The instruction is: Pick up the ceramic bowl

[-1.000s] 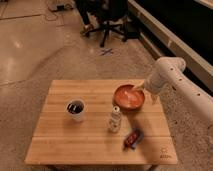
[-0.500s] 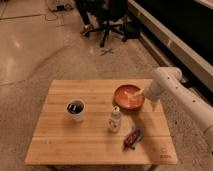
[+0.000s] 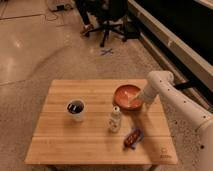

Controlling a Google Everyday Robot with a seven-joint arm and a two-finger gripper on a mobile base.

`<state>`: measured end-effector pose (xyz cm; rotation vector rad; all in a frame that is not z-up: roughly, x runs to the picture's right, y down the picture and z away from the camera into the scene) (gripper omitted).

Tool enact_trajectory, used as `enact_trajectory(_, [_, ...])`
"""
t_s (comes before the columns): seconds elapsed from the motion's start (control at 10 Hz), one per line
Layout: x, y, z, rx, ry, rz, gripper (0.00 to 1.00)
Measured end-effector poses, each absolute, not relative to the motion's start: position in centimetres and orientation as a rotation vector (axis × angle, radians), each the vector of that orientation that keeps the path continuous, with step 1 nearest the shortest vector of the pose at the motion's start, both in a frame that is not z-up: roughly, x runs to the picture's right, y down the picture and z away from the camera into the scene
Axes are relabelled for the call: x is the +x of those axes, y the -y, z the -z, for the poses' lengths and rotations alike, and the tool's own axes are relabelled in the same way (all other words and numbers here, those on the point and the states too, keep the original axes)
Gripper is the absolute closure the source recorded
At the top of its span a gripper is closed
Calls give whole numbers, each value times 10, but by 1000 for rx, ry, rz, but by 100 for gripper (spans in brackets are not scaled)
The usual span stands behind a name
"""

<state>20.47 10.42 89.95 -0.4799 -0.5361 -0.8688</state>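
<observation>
The ceramic bowl (image 3: pixel 126 94) is a shallow orange-red glossy bowl at the right rear of the wooden table (image 3: pixel 65 135). My gripper (image 3: pixel 138 101) comes in from the right on a white arm (image 3: pixel 172 97) and sits at the bowl's right rim, low to the table. Its tips are at the rim, and the arm hides part of the bowl's right edge.
A small white cup (image 3: pixel 76 109) with a dark inside stands left of centre. A small white bottle (image 3: pixel 115 119) stands just in front of the bowl. A red snack packet (image 3: pixel 133 138) lies at the front right. An office chair (image 3: pixel 107 17) stands on the floor behind.
The arm has lowered, bringing the gripper down to the bowl's right rim. The bowl and the other things have not moved.
</observation>
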Motion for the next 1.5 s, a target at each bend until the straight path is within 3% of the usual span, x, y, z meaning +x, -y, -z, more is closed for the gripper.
enact_trajectory(0.4, [202,-97,-896,-474,549,857,95])
enact_trajectory(0.5, [199,-88,-892,-455,557,853,100])
enact_trajectory(1.5, [200,6,-819,-235,623,869,100])
